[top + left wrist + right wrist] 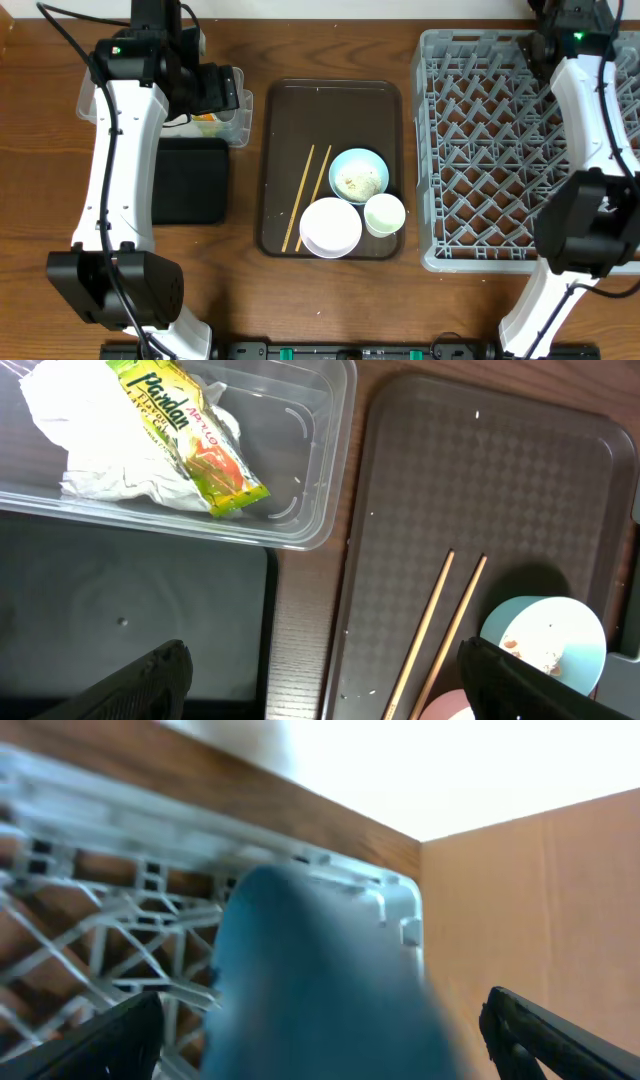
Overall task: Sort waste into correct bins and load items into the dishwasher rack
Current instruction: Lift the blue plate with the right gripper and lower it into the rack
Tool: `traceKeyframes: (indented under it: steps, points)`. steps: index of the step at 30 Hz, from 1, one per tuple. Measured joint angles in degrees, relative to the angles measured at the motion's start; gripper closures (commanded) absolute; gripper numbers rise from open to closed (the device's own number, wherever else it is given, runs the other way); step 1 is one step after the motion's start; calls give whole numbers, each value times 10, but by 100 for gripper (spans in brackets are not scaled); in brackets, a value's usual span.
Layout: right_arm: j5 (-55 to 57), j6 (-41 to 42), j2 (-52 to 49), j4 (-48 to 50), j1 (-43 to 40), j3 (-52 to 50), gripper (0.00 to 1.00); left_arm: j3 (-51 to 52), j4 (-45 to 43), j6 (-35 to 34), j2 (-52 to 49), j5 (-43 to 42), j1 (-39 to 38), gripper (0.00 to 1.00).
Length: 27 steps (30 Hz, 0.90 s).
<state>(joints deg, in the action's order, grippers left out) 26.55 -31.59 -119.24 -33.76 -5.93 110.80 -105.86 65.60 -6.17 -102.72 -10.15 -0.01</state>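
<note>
Grippers: right gripper [322, 1012] has its jaws spread wide and grips nothing; left gripper [325, 660] is also spread wide and empty.
Plate: dark blue plate [310, 960] sits in the gap between the right fingers [100, 1040], with space on both sides and no contact. It is blurred and close to the lens.
Rack: dishwasher rack [480, 150] is under and behind the plate, and the plate stands at a rack corner. Cannot tell whether it leans on a peg. The right arm hides it from overhead.
Left side: left gripper hovers over the black tray [120, 620] and the strip of table beside it.
Tub: clear tub [320, 480] is just past the left fingers [130, 680], beside the black tray.
Waste: napkin [60, 420] is in the tub, with the snack wrapper [190, 440] lying on top of it.
Serving tray: brown serving tray [480, 510] lies to the left gripper's right, apart from the tub.
Chopsticks: chopsticks [440, 620] lie side by side on the serving tray, left of the bowls.
Bowls: light blue bowl [358, 175] holds pale food scraps [355, 182]. The white bowl [330, 227] and green cup [384, 214] are bunched right against it.
</note>
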Motion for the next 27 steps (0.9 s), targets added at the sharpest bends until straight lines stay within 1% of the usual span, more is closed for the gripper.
traceKeyframes:
  steps: [4, 8, 14, 20, 22, 26, 27]
  points:
    - [-42, 28, 38, -3, -6, 0, 1, 0, 0, 0, 0, 0, 0, 12]
    - [-94, 79, 101, -18, -6, 0, 1, 0, 0, 0, 0, 0, 0, 12]
    - [-249, 170, 185, -92, -6, 4, 1, 0, 0, 0, 0, 0, 0, 12]
    - [-471, 211, 197, -167, -5, 6, 1, 0, 0, 0, 0, 0, 0, 12]
    - [-521, 219, 195, -184, 0, 5, 2, 0, 0, 0, 0, 0, 0, 12]
    - [-570, 240, 193, -208, 34, -10, 9, 0, 0, 0, 0, 0, 0, 12]
    - [-573, 245, 193, -210, 45, -16, 9, 0, 0, 0, 0, 0, 0, 12]
